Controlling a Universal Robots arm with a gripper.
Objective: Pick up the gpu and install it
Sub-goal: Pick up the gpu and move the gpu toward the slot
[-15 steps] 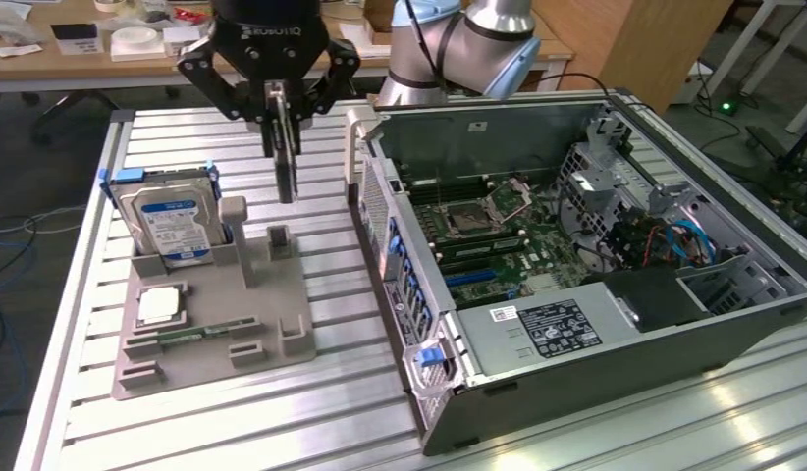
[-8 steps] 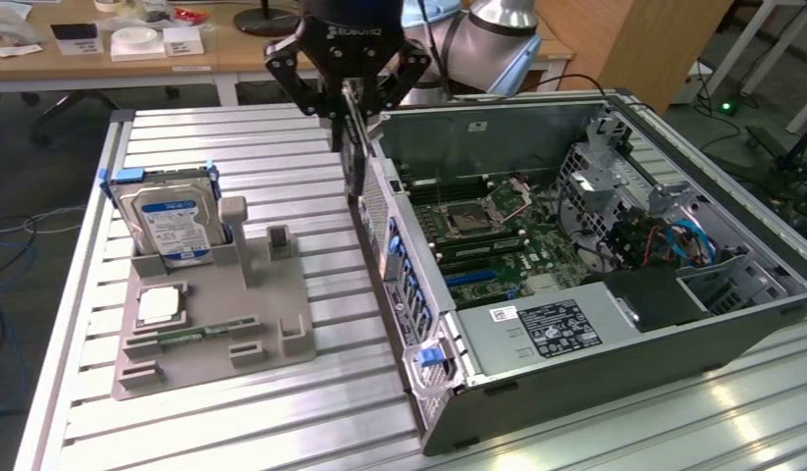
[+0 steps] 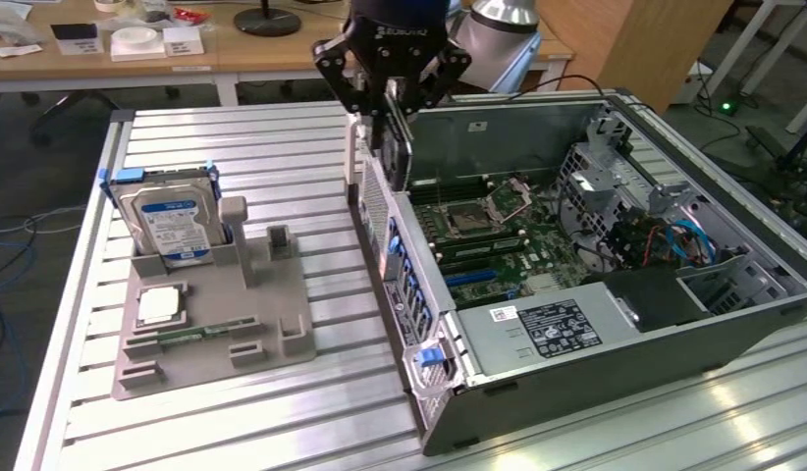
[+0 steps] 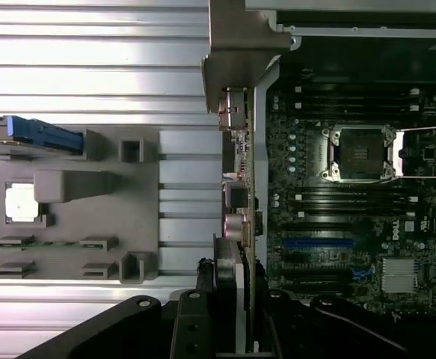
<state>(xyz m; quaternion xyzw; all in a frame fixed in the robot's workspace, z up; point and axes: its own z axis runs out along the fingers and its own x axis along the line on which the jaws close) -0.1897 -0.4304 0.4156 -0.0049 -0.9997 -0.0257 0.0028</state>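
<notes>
My gripper (image 3: 388,106) hangs above the rear wall of the open computer case (image 3: 718,324), shut on the gpu (image 3: 399,147). The gpu is a thin dark card held upright on edge, its lower end level with the top of the case wall. In the wrist view the gpu (image 4: 238,224) appears edge-on, running from my gripper (image 4: 231,299) to its silvery bracket (image 4: 236,52). It lies along the border between the case's rear wall and the motherboard (image 4: 352,209). A blue slot (image 4: 318,243) on the board sits just beside the card.
A grey parts holder (image 3: 279,339) lies on the slatted aluminium table (image 3: 220,422) at the exterior view's left of the case. It carries a hard drive (image 3: 175,221), a processor chip (image 3: 161,304) and a green memory stick (image 3: 200,332). Desks stand behind.
</notes>
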